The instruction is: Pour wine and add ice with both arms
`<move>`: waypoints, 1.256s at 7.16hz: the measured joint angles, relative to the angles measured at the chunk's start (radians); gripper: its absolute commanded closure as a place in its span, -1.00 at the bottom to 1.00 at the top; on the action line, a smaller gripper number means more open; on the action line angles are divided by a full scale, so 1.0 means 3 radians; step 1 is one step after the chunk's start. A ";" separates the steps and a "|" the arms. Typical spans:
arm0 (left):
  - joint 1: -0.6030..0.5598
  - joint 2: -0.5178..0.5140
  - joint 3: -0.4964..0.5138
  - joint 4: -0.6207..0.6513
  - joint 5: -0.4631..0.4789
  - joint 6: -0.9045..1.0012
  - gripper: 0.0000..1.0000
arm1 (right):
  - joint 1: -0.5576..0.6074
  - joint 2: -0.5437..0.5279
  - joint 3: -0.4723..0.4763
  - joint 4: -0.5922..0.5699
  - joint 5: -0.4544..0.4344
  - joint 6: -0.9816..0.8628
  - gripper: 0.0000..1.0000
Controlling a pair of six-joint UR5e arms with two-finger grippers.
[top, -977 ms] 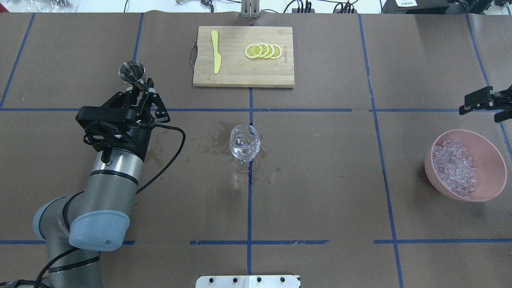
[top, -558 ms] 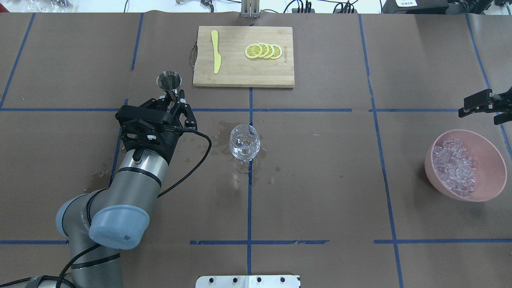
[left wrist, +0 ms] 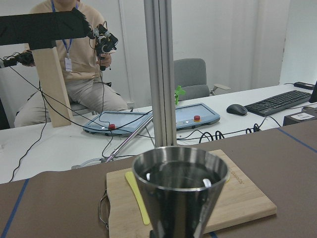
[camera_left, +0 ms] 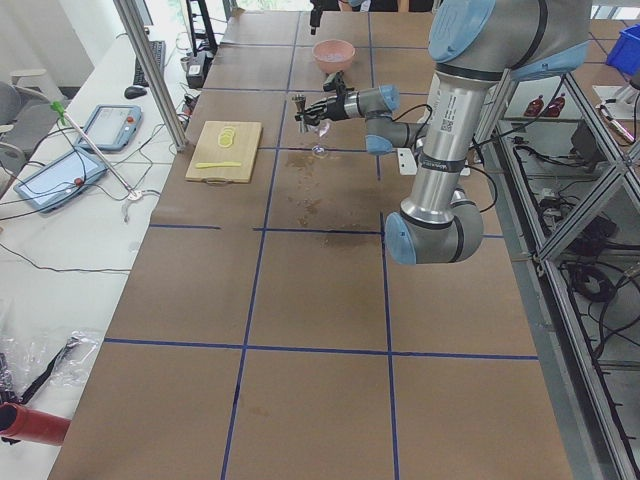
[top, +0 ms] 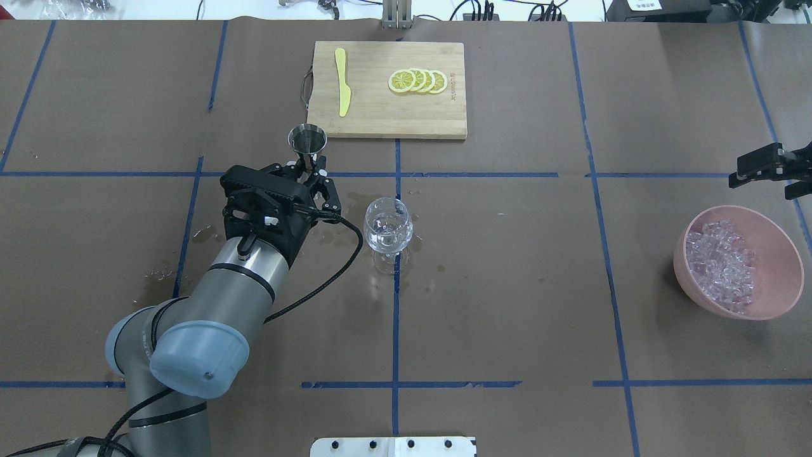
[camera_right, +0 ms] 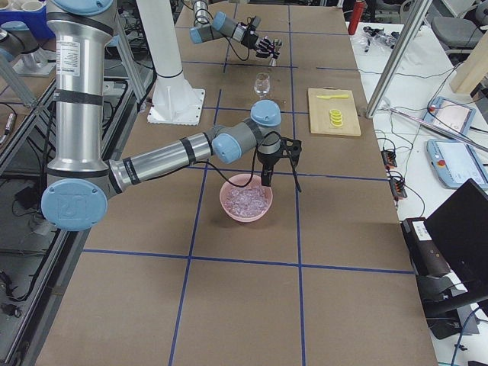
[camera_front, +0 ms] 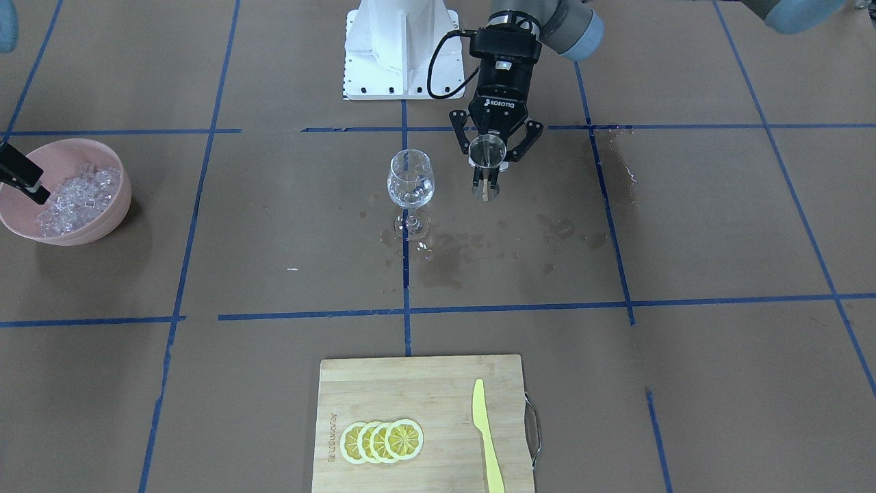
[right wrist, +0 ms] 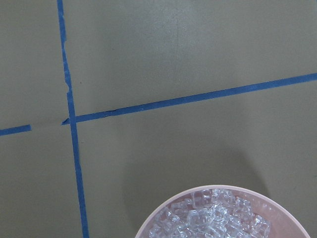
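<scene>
My left gripper [top: 309, 172] is shut on the stem of a steel jigger [top: 307, 141] and holds it upright above the table, just left of and slightly beyond the clear wine glass [top: 387, 227]. The left wrist view shows the dark inside of the jigger [left wrist: 179, 198]. From the front, the jigger [camera_front: 487, 152] hangs right of the glass [camera_front: 410, 181]. The ice [top: 720, 263] fills a pink bowl [top: 777, 254] at the right. My right gripper [top: 761, 181] is open and empty above the bowl's far edge.
A wooden cutting board [top: 374, 120] with lemon slices [top: 417, 81] and a yellow knife [top: 342, 82] lies beyond the glass. Wet brown stains [camera_front: 445, 263] spread around the glass's foot. The white pedestal [camera_front: 402, 48] stands at the robot's side.
My left arm has carried the jigger to the right, from the table's left part to just beside the wine glass. The right gripper has stayed almost still.
</scene>
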 measured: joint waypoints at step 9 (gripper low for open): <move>0.0117 -0.0056 0.0105 -0.0124 0.0189 0.0443 1.00 | -0.0001 0.0001 0.0024 0.0000 0.0000 0.0000 -1.00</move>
